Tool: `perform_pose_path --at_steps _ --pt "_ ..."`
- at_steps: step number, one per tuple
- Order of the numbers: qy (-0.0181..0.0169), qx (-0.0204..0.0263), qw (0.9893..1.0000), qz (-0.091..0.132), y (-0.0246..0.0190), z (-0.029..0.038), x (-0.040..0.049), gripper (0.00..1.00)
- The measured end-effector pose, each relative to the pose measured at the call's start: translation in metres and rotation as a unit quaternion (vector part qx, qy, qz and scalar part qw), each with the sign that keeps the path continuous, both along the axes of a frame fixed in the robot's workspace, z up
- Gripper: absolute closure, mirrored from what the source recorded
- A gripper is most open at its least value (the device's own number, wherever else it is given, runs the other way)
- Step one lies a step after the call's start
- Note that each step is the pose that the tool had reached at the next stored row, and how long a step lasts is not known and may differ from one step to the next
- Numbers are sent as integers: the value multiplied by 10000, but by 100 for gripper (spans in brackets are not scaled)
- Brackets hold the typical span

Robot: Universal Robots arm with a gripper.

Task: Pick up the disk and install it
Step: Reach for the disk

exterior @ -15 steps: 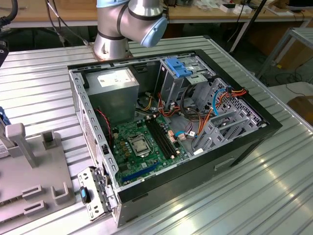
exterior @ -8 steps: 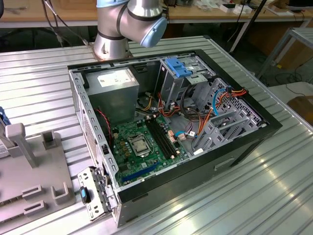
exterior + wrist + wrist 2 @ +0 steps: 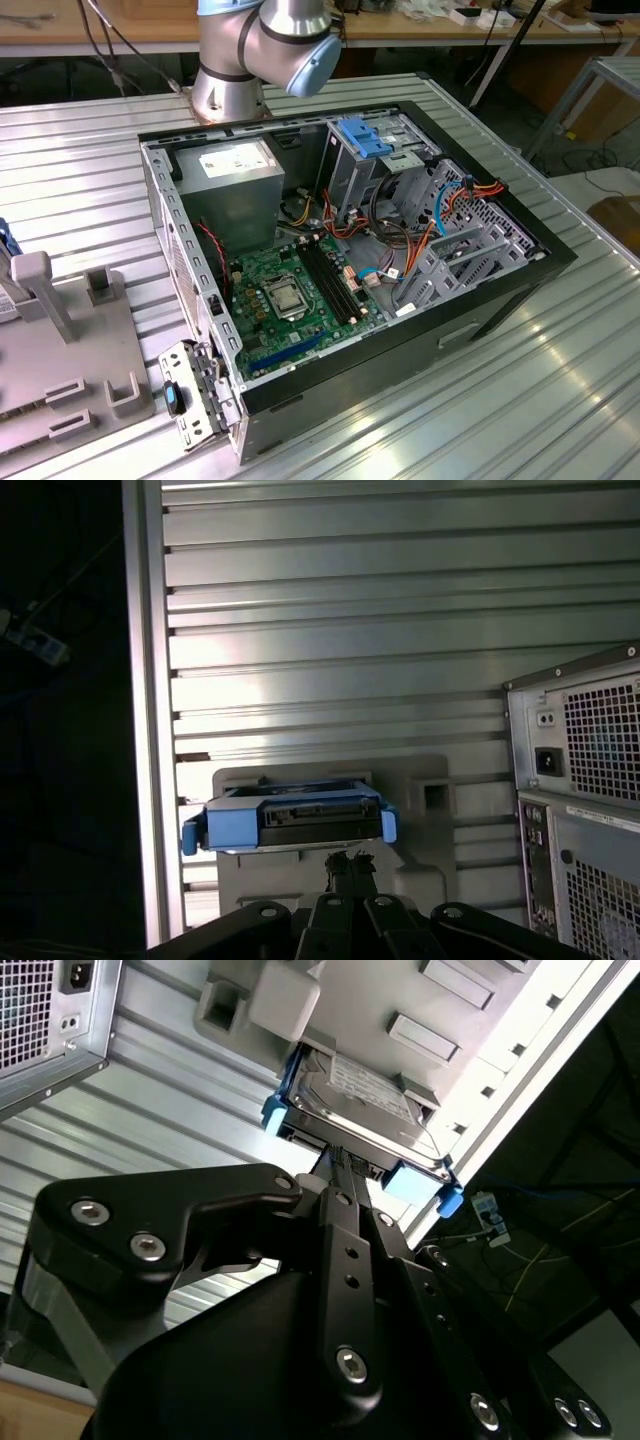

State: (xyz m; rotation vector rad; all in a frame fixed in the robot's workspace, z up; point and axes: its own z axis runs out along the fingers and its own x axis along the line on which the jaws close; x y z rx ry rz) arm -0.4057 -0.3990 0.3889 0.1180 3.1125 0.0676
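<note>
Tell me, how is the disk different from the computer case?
The disk is small; the case is far bigger. The disk has blue rails; the case is black outside. The disk sits on a grey holder; the case lies open on the table. Both are boxy with grey metal.

Disk (image 3: pixel 290 820) on fixture (image 3: pixel 405 772) beside computer case (image 3: pixel 590 742)

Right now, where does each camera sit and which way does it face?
Exterior view: off the arm, looking down into the open computer case on the ribbed table; the arm's joints beyond it.
First wrist view: on the arm, facing the disk edge-on past the gripper.
Second wrist view: on the arm, facing the disk's broad face past the gripper.
Both wrist views share the disk in its grey holder.
</note>
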Motion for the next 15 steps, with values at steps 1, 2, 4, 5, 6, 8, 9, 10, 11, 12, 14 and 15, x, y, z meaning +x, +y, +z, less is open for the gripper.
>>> perform_pose_path --at_steps 1,2,4,5,6,8,9,10,11,12,14,15 --pt "0 0 10000 0 0 0 -15 89" --pt "0 0 10000 0 0 -1 -29 89" --pt "0 0 10000 0 0 -1 -57 89" --pt "0 0 10000 0 0 -2 -76 89" --pt "0 0 10000 0 0 -2 -106 89" --pt "0 0 10000 0 0 -3 -141 89" --pt "0 0 10000 0 0 -3 -161 89" --pt "0 0 10000 0 0 -4 -184 89" --pt "0 0 10000 0 0 -4 -208 89" --pt "0 0 10000 0 0 -4 -233 89" --pt "0 0 10000 0 0 -6 -297 89" --pt "1 0 10000 0 0 -5 -314 89"
